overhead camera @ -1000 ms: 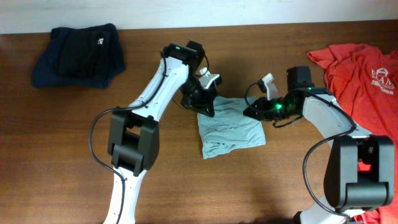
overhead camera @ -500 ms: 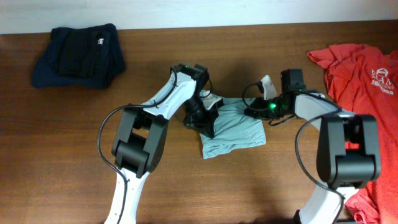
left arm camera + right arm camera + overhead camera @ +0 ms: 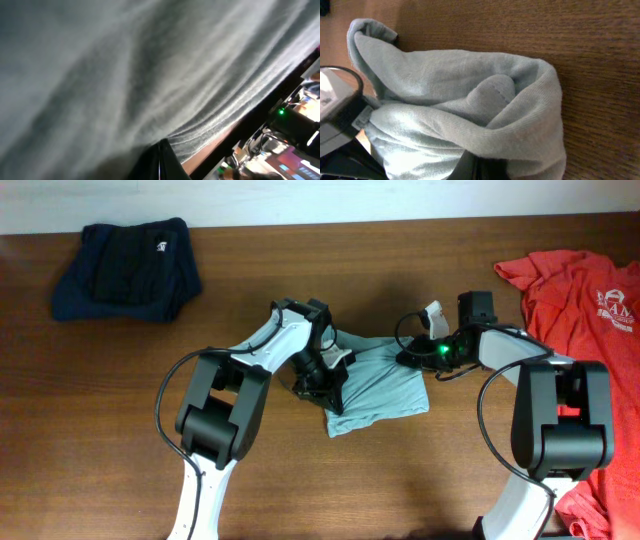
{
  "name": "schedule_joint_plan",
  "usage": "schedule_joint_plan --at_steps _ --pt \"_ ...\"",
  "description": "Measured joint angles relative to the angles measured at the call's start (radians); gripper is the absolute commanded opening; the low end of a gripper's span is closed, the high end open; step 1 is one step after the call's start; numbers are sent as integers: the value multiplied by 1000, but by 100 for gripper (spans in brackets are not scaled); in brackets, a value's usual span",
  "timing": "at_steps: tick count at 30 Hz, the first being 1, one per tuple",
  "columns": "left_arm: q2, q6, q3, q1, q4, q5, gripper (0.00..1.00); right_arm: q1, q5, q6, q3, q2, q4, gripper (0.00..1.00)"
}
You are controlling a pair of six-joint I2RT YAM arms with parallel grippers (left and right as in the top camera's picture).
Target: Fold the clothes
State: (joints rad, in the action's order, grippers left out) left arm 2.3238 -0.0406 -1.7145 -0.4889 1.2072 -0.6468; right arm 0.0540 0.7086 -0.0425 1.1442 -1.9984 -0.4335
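Observation:
The pale blue-grey T-shirt [image 3: 378, 388] lies in a folded bundle at the table's middle. My left gripper [image 3: 326, 387] is at the shirt's left edge, jaws shut on the cloth. In the left wrist view the fabric [image 3: 125, 70] fills nearly the whole frame above the closed fingertips [image 3: 165, 155]. My right gripper [image 3: 413, 358] is at the shirt's far right corner, shut on a bunched fold. That fold [image 3: 485, 105] drapes over the dark fingers [image 3: 470, 167] in the right wrist view. A coral-red T-shirt [image 3: 585, 300] with a white print lies spread at the right edge.
A dark navy folded garment [image 3: 127, 268] sits at the far left corner. Bare wooden tabletop [image 3: 420, 480] runs in front of the shirt. The two arm bases stand near the front edge, left [image 3: 212, 415] and right [image 3: 560, 435].
My left gripper has moved toward the front along the shirt's left edge, taking the cloth with it. The right gripper has shifted only slightly at the far right corner.

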Motion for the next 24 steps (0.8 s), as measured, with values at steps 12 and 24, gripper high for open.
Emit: schedule_joint_plan --at_steps 12,24 --pt "-124 46 -197 26 -45 227 14 19 109 85 139 91 -367 4" --pt "-123 74 -147 43 -129 293 14 19 -19 129 53 114 -438 5"
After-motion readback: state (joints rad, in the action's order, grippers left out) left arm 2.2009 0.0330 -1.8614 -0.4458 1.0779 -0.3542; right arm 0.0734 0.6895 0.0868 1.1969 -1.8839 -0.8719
